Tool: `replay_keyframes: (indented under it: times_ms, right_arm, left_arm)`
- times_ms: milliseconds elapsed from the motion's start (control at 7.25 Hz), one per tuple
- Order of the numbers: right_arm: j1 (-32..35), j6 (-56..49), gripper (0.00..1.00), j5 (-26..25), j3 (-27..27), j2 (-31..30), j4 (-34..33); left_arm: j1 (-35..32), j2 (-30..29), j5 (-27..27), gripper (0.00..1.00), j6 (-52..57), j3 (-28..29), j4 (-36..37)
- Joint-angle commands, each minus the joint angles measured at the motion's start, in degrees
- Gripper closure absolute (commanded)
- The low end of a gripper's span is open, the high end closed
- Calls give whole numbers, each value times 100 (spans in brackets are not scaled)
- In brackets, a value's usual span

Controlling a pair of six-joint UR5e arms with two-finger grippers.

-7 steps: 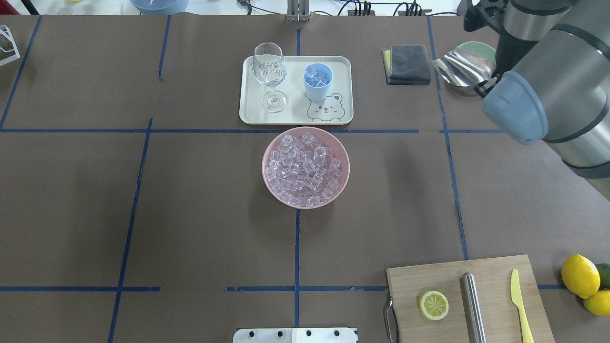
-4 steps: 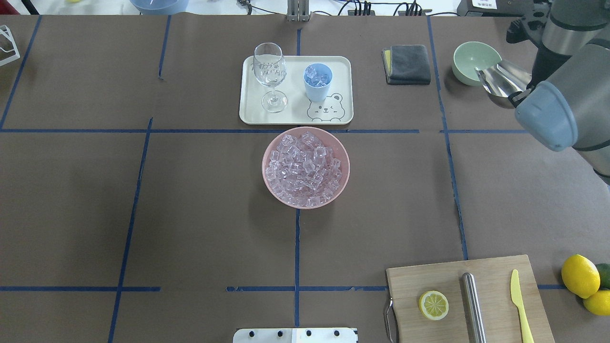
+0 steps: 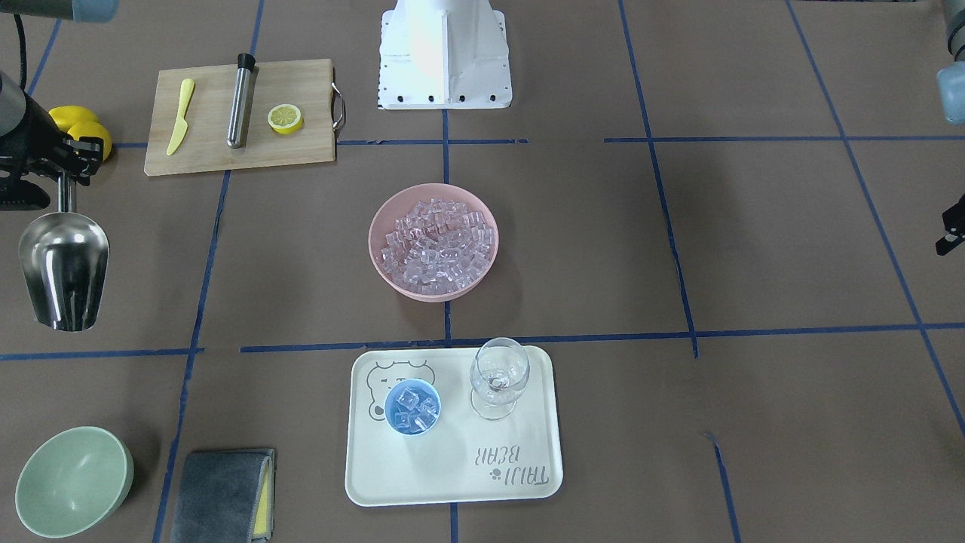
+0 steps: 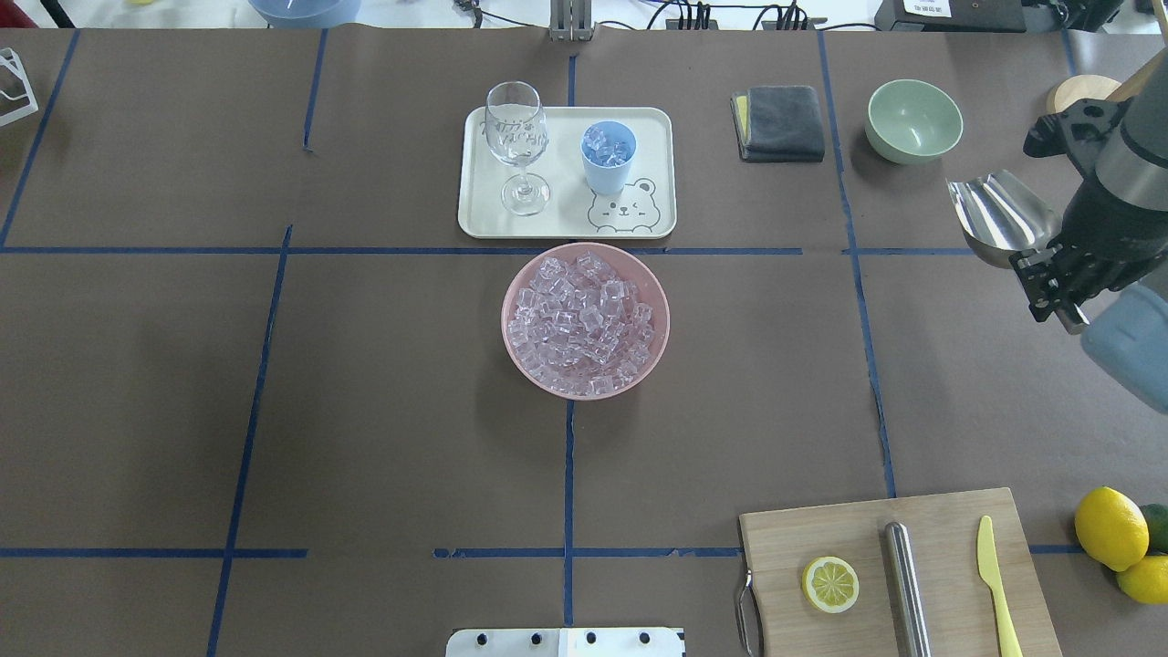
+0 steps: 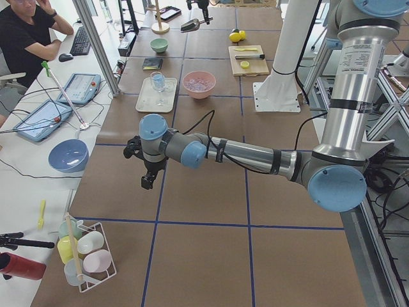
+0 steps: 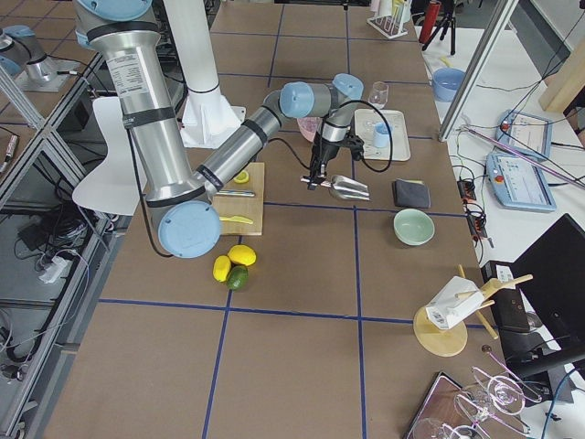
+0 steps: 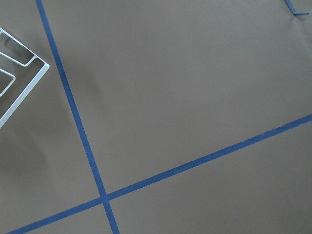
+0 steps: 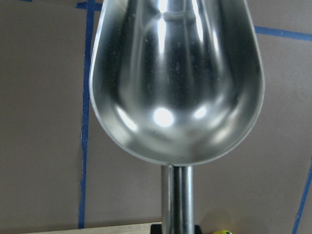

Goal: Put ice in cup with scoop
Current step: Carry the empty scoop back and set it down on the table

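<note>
A brown counter [image 4: 365, 411] marked off with blue tape lines [image 4: 568, 474] stands in the lab; beside the counter, a white desk [image 5: 25, 198] carries two tablets [image 5: 80, 88] and a keyboard [image 5: 82, 39].

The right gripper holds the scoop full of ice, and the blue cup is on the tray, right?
No: the scoop is empty, as the right wrist view shows. The right gripper does hold it, and the cup is on the tray.

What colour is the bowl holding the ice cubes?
The bowl is pink, clearest in the overhead exterior view.
</note>
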Motion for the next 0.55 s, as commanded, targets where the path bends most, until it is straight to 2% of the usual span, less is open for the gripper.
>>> replay_keyframes:
  times_ms: [0, 138, 276, 414]
  right_arm:
    - [-370, 1061, 100, -13, 93, -1058, 1942]
    - [-563, 1588, 100, -49, 23, -1490, 2970]
    - [-783, 1898, 100, -136, -47, -1834, 3485]
    - [-1142, 2266, 100, -415, -222, -1924, 3873]
  left_arm:
    - [0, 2, 0, 0, -1, 0, 0]
    - [0, 2, 0, 0, -1, 8, 0]
    - [9, -7, 0, 0, -1, 17, 0]
    - [18, -7, 9, 0, -10, 26, 0]
